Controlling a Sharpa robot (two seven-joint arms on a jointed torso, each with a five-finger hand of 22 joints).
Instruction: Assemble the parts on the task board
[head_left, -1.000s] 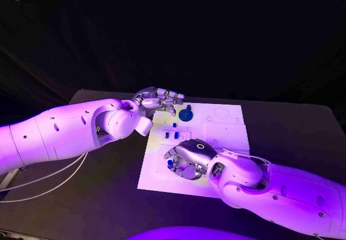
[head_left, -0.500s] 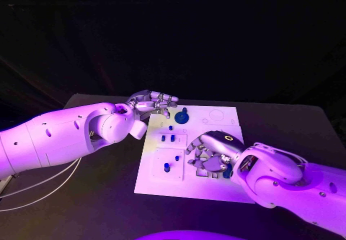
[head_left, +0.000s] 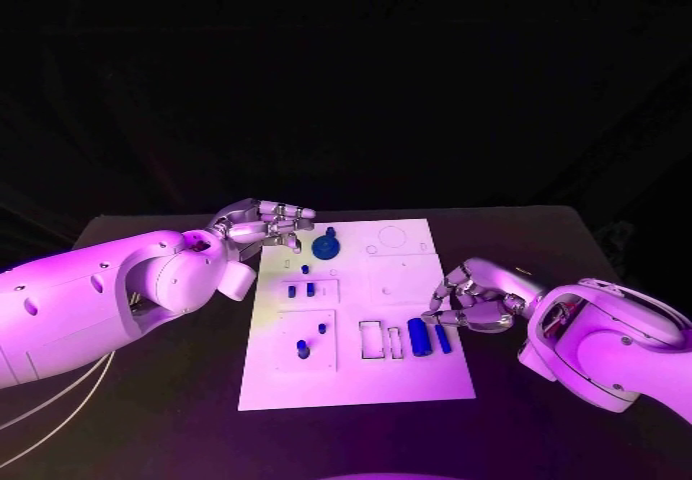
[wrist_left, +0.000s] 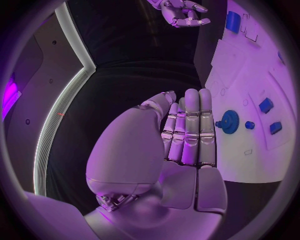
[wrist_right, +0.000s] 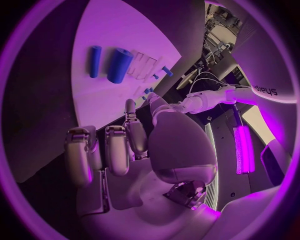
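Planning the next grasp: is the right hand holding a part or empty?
Empty. The right hand hovers beside the board with fingers curled in on nothing; the blue cylinders lie free.

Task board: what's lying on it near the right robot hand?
Two blue cylinders, a thick one and a thin one, lie bare on the task board beside the right robot hand; nothing covers them.

Looks like a robotics lab / test cell, lit w/ purple light. Evidence: a black table (head_left: 577, 250) against a dark backdrop, carrying just a white task board (head_left: 361, 375) w/ cut-out slots and small blue parts (head_left: 418, 337), i.e. a bench-test fixture, not household stuff. The right wrist view also shows cables and equipment racks (wrist_right: 215, 30) at the room's edge, plus lit strip panels (wrist_right: 240, 147).
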